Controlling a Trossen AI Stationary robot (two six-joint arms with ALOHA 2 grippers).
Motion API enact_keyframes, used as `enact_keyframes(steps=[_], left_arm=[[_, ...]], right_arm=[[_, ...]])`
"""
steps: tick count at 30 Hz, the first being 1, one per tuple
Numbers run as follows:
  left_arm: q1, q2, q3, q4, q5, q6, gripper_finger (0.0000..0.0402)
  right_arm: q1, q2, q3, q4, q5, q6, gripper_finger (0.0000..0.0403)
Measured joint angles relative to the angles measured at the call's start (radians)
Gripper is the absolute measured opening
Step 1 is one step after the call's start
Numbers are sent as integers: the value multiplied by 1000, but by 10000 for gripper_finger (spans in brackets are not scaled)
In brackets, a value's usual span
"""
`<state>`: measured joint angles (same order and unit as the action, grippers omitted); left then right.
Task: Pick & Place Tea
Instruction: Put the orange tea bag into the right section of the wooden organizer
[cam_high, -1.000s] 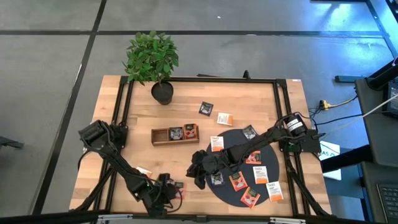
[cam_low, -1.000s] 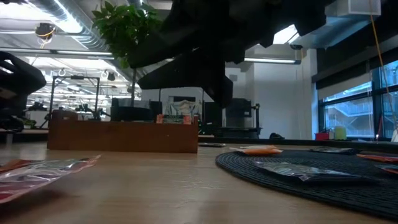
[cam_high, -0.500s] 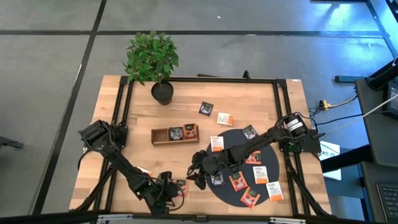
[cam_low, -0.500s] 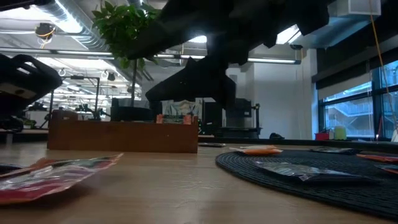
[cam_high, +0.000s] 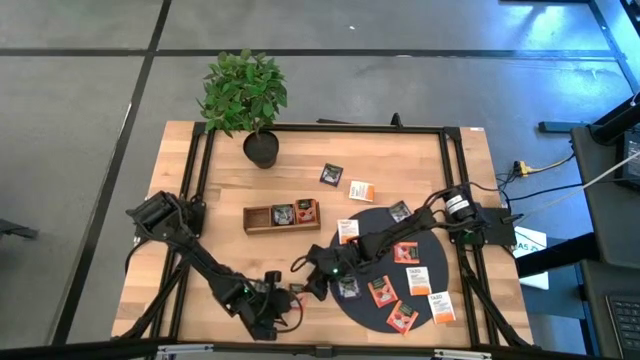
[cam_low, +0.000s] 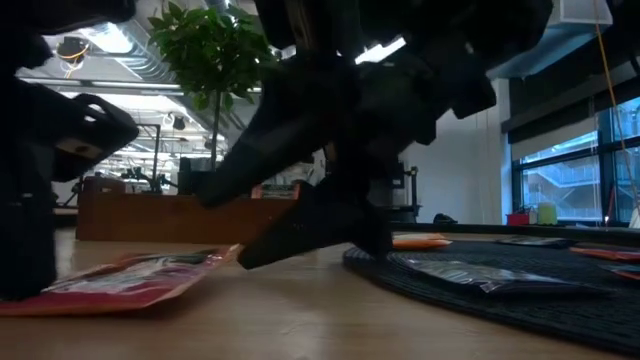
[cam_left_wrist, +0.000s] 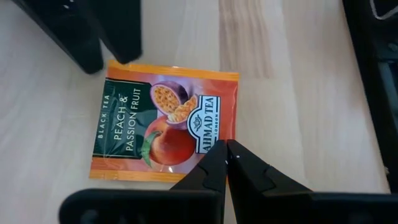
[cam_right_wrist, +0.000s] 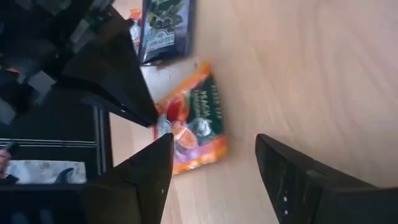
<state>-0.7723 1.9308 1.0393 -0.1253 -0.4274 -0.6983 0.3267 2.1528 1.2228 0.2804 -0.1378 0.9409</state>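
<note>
A red-orange tea sachet (cam_left_wrist: 165, 127) lies on the wood near the table's front edge, just left of the black round mat (cam_high: 372, 218). My left gripper (cam_left_wrist: 227, 148) is shut on it. My right gripper (cam_right_wrist: 214, 168) reaches over from the mat. It is open and low over the table, and the sachet (cam_right_wrist: 193, 124) is just ahead of its fingers. In the left wrist view those two fingers (cam_left_wrist: 124, 37) stand at the sachet's far edge. I cannot tell whether they touch it. More tea sachets lie on the mat, in the wooden tray (cam_high: 262, 218) and on the table. My left gripper pinches the sachet's edge (cam_left_wrist: 214, 138) near one corner between its two shut fingertips. The fingers slant down from the table's left-near side. In the low view the sachet (cam_low: 140, 280) lies low over the wood, its free end (cam_low: 228, 254) raised a little toward my right gripper.
A potted plant (cam_high: 245, 95) stands at the far left. Two loose sachets (cam_high: 331, 174) (cam_high: 361, 190) lie behind the mat. A dark sachet (cam_right_wrist: 165, 31) lies at the mat's edge close to both grippers. Bare wood shows between the tray and the front edge.
My left gripper has gone toward the table's right edge with the sachet, which has slid that way with it. My right gripper has come down toward the table, rolled about its own axis, and closed in on the sachet.
</note>
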Motion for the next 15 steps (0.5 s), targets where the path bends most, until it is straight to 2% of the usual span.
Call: enact_keyframes(steps=[8,15], left_arm=[[29,1,-1,1,-26,32,11],[39,1,-1,1,-27,41,10]], right_arm=[[-9,7,1,4,-39,0,203],[-22,8,0,-2,-55,2,142]])
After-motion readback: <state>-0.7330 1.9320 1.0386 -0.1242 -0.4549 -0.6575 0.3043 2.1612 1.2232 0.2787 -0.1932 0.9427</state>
